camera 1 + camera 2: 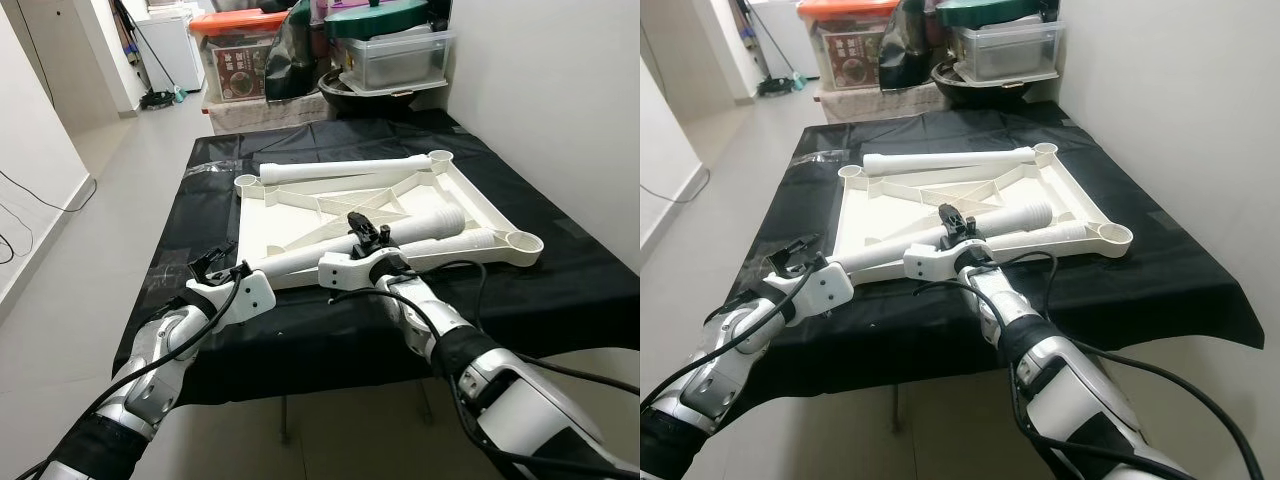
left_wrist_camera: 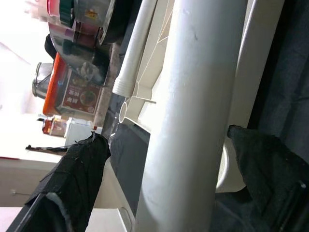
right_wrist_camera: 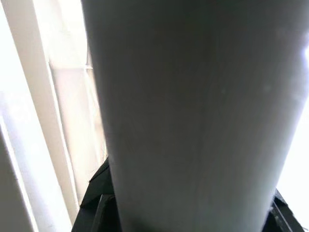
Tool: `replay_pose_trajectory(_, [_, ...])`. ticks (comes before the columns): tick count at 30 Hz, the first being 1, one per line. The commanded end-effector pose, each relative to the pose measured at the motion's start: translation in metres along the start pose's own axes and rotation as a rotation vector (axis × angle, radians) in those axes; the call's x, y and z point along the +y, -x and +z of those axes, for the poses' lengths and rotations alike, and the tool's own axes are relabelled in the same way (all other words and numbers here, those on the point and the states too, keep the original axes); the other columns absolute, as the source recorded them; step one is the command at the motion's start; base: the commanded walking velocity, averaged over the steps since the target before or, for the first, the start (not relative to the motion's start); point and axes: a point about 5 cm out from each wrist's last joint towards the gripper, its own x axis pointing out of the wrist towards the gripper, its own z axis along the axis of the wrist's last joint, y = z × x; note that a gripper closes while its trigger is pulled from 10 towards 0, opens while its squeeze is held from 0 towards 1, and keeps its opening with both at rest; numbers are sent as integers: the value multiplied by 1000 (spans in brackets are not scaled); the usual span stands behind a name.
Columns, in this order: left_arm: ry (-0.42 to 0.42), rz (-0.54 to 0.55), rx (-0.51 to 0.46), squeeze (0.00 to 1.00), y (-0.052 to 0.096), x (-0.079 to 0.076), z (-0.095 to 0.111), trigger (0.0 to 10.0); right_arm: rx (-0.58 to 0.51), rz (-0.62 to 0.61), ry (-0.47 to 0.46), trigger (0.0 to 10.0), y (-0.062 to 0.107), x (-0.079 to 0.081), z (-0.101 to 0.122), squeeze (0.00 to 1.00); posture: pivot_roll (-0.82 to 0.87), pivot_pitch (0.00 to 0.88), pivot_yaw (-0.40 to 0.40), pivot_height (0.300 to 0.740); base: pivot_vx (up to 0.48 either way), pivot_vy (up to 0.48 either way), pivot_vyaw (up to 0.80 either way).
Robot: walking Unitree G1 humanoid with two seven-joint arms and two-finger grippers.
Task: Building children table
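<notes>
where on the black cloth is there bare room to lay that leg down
Bare black cloth lies right of the upturned white tabletop, toward the wall, and along the far edge before the storage boxes. The near edge is crowded: left gripper and right gripper both sit on the table leg there.

This looks like a home, in a plain room or passage used partly for storage. Beyond the right hand (image 1: 368, 232), past the far end of the table (image 1: 560, 290) with its black cloth, plastic storage boxes (image 1: 397, 55) and an orange-lidded tub (image 1: 240, 55) are stacked against the white wall. Farther off to the left hand's (image 1: 215, 262) side stand a white appliance (image 1: 172, 40) and a broom (image 1: 150, 70) on the pale tiled floor (image 1: 100, 250).
</notes>
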Motion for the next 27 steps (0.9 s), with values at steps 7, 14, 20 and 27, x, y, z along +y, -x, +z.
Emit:
replay_pose_trajectory(7, [-112, -82, 33, 0, 11, -1, -10, 10000, 58, -23, -26, 0, -6, -13, -17, 0, -40, 0, 46, 740, 0, 0, 0])
replay_pose_trajectory(14, [-276, 106, 24, 0, 20, 31, -9, 10000, 168, -25, 33, 0, -4, -25, -55, 0, -44, 0, 38, 740, 0, 0, 0])
replay_pose_trajectory(20, [-349, 407, -40, 0, 27, 68, 7, 10000, 220, -43, 12, 0, -1, -30, -70, 0, -57, 0, 40, 740, 0, 0, 0])
replay_pose_trajectory(27, [-170, 615, -89, 0, 38, 84, 16, 10000, 266, -207, -395, 0, -5, -59, -79, 0, -92, 0, 37, 740, 0, 0, 0])
